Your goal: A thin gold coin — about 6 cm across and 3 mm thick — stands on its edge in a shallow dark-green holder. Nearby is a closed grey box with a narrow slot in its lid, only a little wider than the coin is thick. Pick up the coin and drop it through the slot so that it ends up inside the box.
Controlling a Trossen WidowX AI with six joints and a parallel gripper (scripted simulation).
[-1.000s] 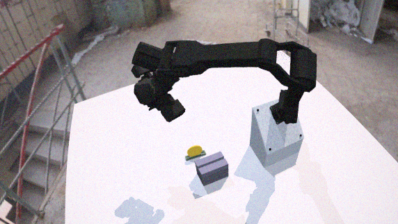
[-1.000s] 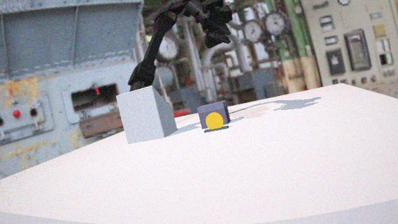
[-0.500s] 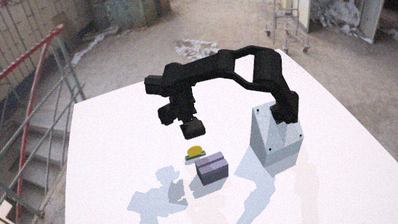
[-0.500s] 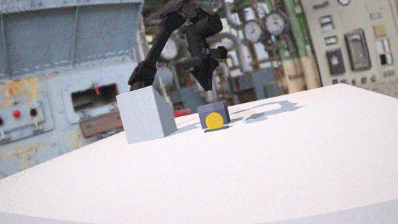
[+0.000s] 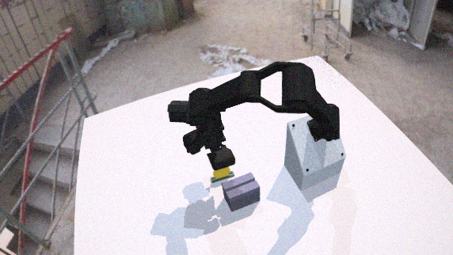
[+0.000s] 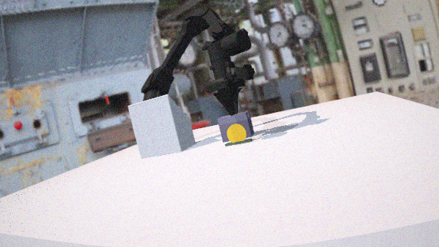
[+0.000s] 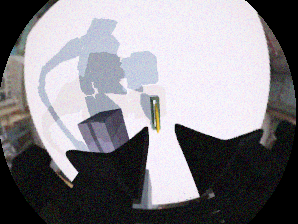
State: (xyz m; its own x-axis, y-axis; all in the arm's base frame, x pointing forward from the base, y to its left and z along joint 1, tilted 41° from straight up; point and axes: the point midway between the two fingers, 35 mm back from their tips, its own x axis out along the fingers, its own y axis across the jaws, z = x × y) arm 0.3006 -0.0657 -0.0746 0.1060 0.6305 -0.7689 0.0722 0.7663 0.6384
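Note:
The gold coin (image 5: 222, 173) (image 6: 236, 133) stands on edge in the dark-green holder (image 5: 222, 179) (image 6: 238, 143). In the wrist view the coin (image 7: 157, 115) shows edge-on as a thin yellow strip. The grey box (image 5: 241, 191) (image 6: 246, 120) (image 7: 103, 132) sits right beside the holder, with its slot (image 5: 242, 183) running across the lid. My gripper (image 5: 221, 159) (image 6: 230, 107) (image 7: 161, 128) hangs just above the coin, pointing down. Its fingers are partly open and empty, with the coin lying just beyond the gap between the tips.
The arm's pale grey pedestal (image 5: 313, 154) (image 6: 161, 126) stands to the right of the box in the top view. The white table (image 5: 131, 158) (image 6: 269, 184) ends at its edges on all sides, with a drop beyond.

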